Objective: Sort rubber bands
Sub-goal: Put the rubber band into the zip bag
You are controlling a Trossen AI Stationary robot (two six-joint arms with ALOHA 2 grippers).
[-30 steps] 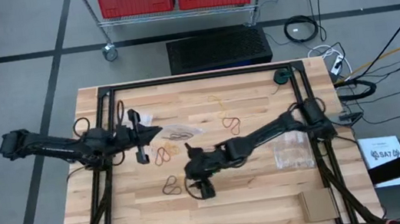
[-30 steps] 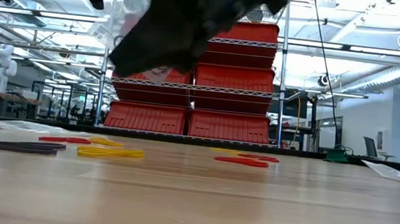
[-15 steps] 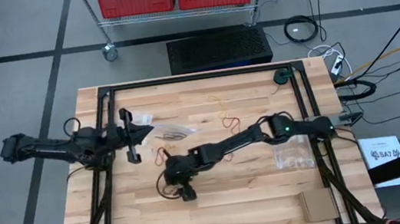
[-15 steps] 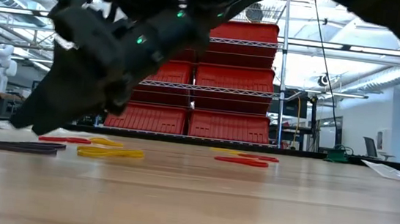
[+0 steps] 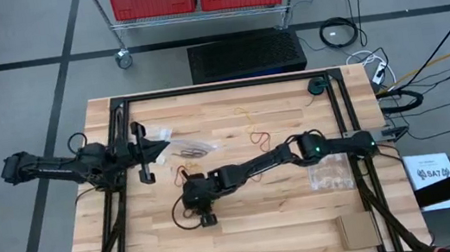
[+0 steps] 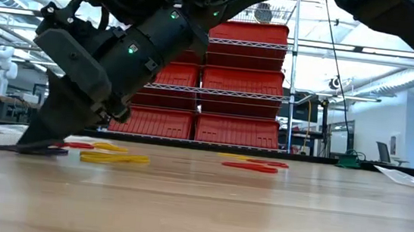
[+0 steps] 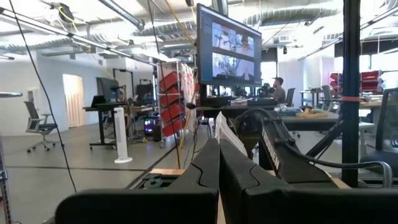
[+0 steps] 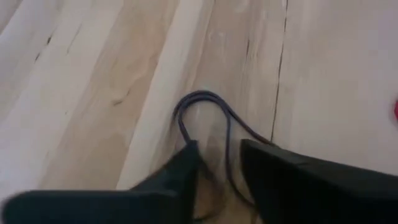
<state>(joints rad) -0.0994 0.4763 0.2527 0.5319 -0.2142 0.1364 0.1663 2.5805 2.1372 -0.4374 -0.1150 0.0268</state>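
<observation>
Work with the right gripper (image 8: 217, 155), low over the table (image 5: 291, 230) just left of centre and below the middle of the high view. Note its fingers a narrow gap apart, straddling one strand of a dark rubber band (image 8: 202, 102) lying flat on the wood, its loop curving past the fingertips toward the middle of the right wrist frame. No firm pinch visible yet, so treat the band as not secured. Close gently until both pads meet the strand. Hold the tips right down on the wood, since so thin a loop will probably slip under a fingertip riding even slightly high. Lift straight and slowly, and check that the whole loop leaves the table without dragging. Mind the neighbours in the left part of the low view: a red band (image 6: 75, 145) and a yellow band (image 6: 112, 156) just beside the dark one, easily snagged by a sideways sweep. Leave alone the red band (image 6: 252, 166) near the middle of that frame. Leave the left gripper (image 5: 143, 154) parked at the left of the high view, fingers pressed together beside a clear bag (image 5: 189, 150). Cannot tell whether it has hold of that bag.
</observation>
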